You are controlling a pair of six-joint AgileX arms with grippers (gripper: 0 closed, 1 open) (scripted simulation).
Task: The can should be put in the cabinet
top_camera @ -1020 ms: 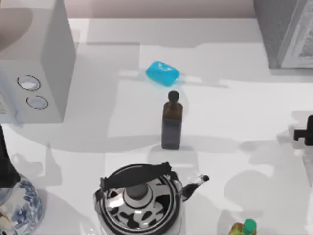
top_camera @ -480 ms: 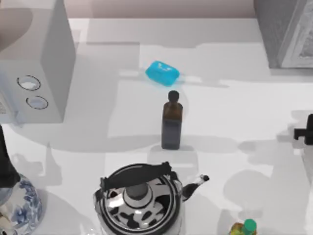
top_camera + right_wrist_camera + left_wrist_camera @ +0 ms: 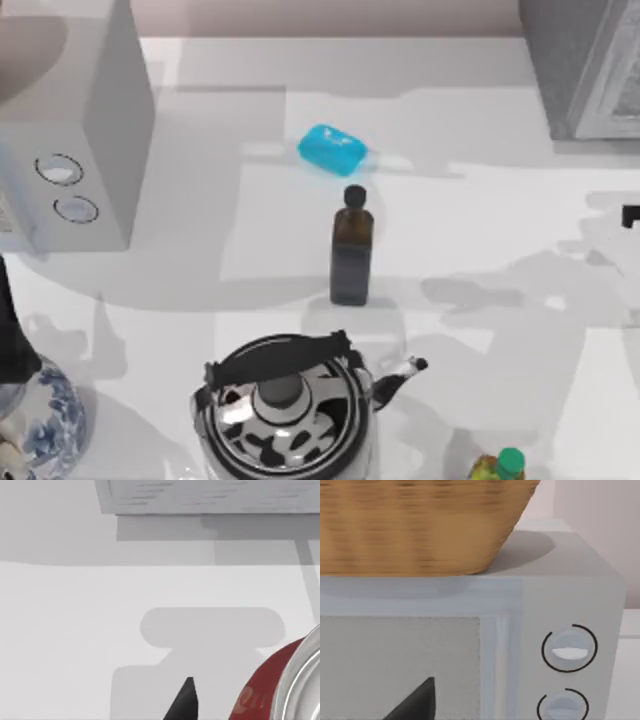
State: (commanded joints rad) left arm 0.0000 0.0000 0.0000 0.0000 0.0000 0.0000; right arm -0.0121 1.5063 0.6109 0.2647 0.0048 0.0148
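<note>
The can (image 3: pixel 260 696) is red with a silver top and sits close to the right wrist camera, raised above the white table. My right gripper (image 3: pixel 632 215) is at the table's right edge, in front of the cabinet (image 3: pixel 585 70), and is shut on the can. One dark fingertip (image 3: pixel 186 700) shows beside the can. The cabinet's pale lined door panel (image 3: pixel 210 495) lies ahead in the right wrist view. My left arm (image 3: pixel 8 320) is parked at the left edge, facing the white box with two dials (image 3: pixel 570 650).
A dark brown bottle (image 3: pixel 351 255) stands mid-table, with a blue soap bar (image 3: pixel 332 149) behind it. A black-and-white kettle (image 3: pixel 285 410) sits at the front. A blue-patterned vase (image 3: pixel 40 425) is front left, a small green-capped bottle (image 3: pixel 503 466) front right, and a wicker basket (image 3: pixel 420 525) tops the dial box.
My right gripper has moved toward the far side of the table, closer to the cabinet, and its shadow has shifted and spread across the table. Nothing else has moved.
</note>
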